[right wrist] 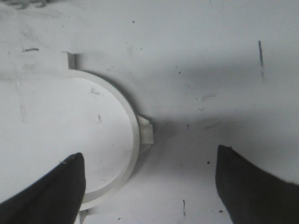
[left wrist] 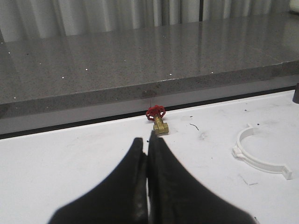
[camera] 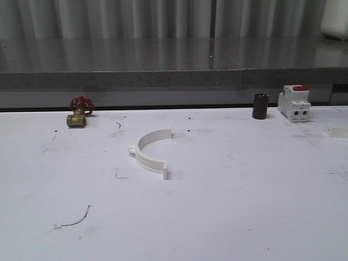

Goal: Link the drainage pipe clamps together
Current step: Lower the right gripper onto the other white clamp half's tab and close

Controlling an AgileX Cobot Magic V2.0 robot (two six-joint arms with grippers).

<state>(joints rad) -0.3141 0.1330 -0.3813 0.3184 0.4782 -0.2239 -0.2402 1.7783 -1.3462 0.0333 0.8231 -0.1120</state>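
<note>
A white table (camera: pixel 244 217) fills the foreground, its surface scuffed with dark marks and small scratches. Just behind the table's far edge runs a long grey speckled stone ledge (camera: pixel 163 62), glossy enough to mirror what stands above it, with a rougher front lip and a dark gap between it and the table. Above the ledge hangs a pale pleated curtain (camera: pixel 136 16), its vertical folds softly and evenly lit.

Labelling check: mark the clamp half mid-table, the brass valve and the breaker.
clamp half (camera: pixel 148 154): front view, on the curved band's left side.
brass valve (camera: pixel 76 119): front view, on the brass body under the red handwheel.
breaker (camera: pixel 294 103): front view, on its white front face.
</note>
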